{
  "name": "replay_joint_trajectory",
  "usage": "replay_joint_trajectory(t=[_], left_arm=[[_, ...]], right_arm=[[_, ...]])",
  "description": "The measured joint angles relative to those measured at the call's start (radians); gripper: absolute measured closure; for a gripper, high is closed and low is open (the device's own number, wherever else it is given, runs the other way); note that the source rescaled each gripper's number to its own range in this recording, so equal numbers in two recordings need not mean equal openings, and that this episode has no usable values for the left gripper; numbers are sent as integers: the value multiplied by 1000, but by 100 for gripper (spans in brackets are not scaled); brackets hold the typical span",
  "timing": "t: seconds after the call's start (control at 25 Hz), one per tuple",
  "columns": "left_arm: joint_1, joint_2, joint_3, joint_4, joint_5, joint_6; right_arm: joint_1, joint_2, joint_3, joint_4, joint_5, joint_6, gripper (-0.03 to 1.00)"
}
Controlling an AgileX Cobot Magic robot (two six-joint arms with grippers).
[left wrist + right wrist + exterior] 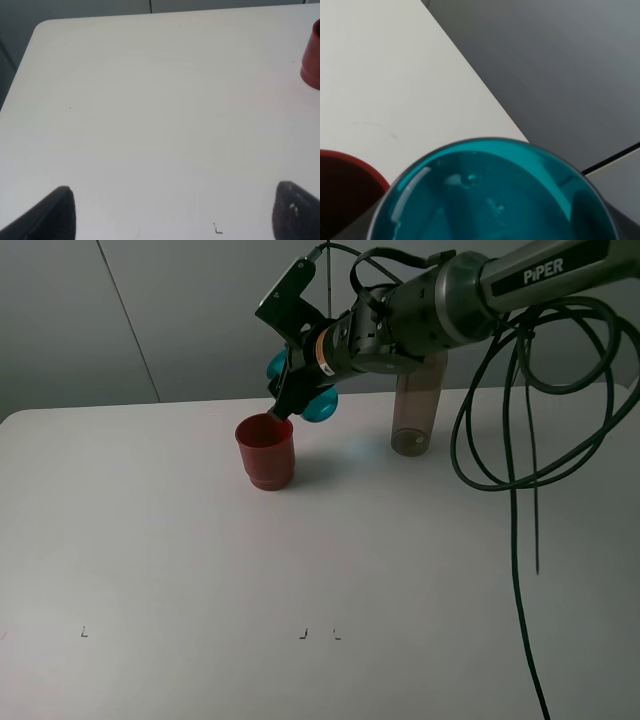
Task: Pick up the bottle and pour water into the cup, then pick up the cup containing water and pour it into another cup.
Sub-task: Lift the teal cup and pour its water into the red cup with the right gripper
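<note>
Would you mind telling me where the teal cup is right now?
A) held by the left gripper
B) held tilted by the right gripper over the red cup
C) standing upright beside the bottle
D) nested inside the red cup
B: the right gripper holds the teal cup tipped over, just above the rim of the red cup.

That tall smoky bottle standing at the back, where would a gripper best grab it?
Probably around the straight body of the bottle, about mid-height, coming in level from its right in the high view. It stands upright on the table, so its sides there are vertical and parallel, and the red cup sits off to its left. Its neck is hidden behind the arm.
</note>
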Motion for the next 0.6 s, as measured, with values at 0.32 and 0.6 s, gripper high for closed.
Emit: replay_joint_trajectory(t=[0.32, 0.6], left_arm=[[0, 0, 0, 0, 0, 0], [0, 0, 0, 0, 0, 0]], right_arm=[[0, 0, 0, 0, 0, -80, 88], [2, 0, -21, 0, 0, -171, 88]])
